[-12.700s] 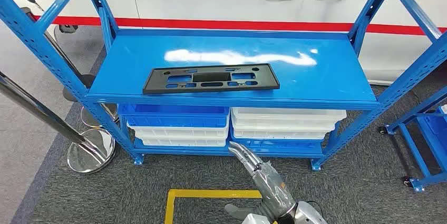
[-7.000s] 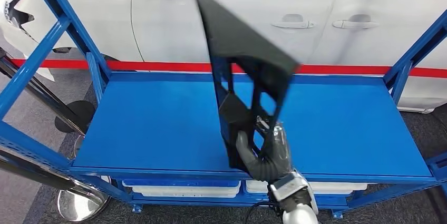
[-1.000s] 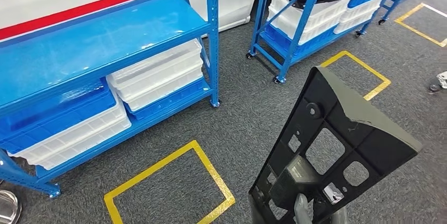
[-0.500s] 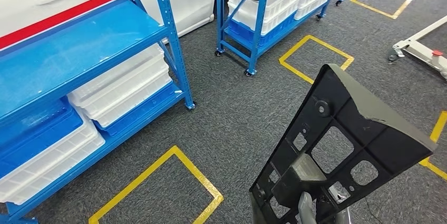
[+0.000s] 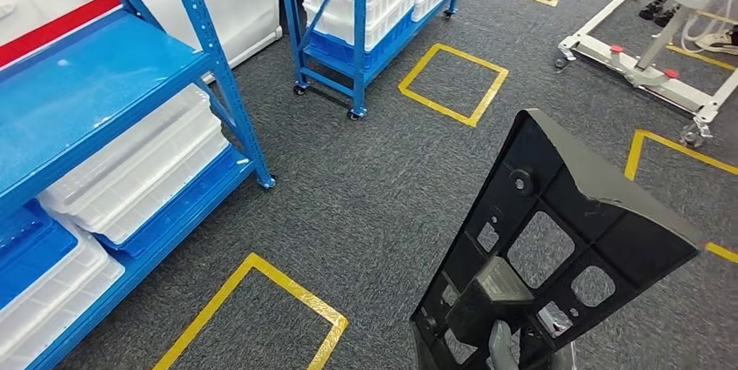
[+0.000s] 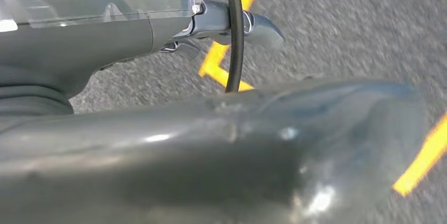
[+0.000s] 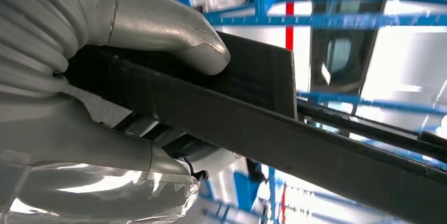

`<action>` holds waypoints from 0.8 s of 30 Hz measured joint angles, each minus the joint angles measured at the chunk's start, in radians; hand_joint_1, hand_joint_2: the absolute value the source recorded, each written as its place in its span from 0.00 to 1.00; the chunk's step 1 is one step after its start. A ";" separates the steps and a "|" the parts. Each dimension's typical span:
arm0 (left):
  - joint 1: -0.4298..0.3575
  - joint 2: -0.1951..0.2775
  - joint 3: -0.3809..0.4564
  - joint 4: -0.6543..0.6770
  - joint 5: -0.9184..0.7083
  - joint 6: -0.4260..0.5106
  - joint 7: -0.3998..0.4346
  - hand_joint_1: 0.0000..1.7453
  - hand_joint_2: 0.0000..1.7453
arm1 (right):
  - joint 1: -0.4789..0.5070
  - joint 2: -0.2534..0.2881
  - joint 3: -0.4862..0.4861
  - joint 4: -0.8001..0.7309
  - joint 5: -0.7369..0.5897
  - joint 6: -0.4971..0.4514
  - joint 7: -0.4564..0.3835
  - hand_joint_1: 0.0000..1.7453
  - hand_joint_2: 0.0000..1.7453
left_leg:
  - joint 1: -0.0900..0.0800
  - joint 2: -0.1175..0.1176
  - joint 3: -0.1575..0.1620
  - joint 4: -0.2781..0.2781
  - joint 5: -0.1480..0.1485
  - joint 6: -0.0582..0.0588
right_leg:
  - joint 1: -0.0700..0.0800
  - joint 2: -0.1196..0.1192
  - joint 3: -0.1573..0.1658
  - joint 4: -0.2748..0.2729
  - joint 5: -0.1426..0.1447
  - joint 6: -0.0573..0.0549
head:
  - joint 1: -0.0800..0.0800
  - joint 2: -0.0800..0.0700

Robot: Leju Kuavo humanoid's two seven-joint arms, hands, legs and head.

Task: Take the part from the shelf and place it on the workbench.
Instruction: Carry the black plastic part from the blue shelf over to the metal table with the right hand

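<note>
The right hand [image 7: 105,103] is gripping the part [image 5: 557,239] at the middle of its length; in the right wrist view the thumb is pressing on one face and the fingers [image 7: 79,150] are wrapping under the other, so the clamp is reading as firm. The part is riding in the air, clear of the shelf [image 5: 78,100], standing tilted with its long axis running up and away to the right from the hand. The free length is lying to both sides of the fingers. The left hand [image 6: 158,145] is hanging low over the floor [image 5: 365,178]; its wrist view is showing its fingers open and empty. No counter is in sight; yellow floor squares [image 5: 252,318] and a wheeled rack [image 5: 365,13] are. Judgement: the carry is in hand and placing is not yet done. The right hand alone is governing the part, so laying it down is calling for the long axis to be tipped flat.
</note>
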 joint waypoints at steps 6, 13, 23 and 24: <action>-0.008 -0.002 0.000 0.000 -0.002 -0.001 0.000 0.00 0.00 | 0.000 0.000 0.000 0.000 0.003 -0.002 0.002 1.00 1.00 | -0.008 0.058 0.016 0.001 -0.012 -0.027 | 0.015 -0.062 0.134 -0.238 0.068 -0.030 | 0.000 0.000; -0.004 -0.005 0.000 0.000 -0.010 -0.007 0.004 0.00 0.00 | 0.001 0.002 0.002 -0.003 0.006 -0.010 0.006 1.00 1.00 | 0.001 -0.053 -0.104 0.276 -0.158 -0.048 | 0.008 0.020 0.131 -0.251 0.083 -0.063 | 0.000 0.000; -0.004 -0.008 0.000 -0.008 -0.011 -0.011 0.006 0.00 0.00 | 0.004 0.002 0.004 -0.003 0.013 -0.014 0.009 1.00 1.00 | 0.003 -0.117 -0.008 0.017 -0.005 -0.018 | 0.005 0.135 0.112 -0.228 0.082 -0.026 | 0.000 0.000; -0.005 -0.009 0.000 -0.009 -0.011 -0.011 0.006 0.00 0.00 | 0.005 0.002 0.004 -0.003 0.013 -0.014 0.009 1.00 1.00 | 0.004 -0.104 -0.006 0.012 -0.001 -0.010 | 0.006 0.112 0.105 -0.216 0.073 -0.022 | 0.000 0.000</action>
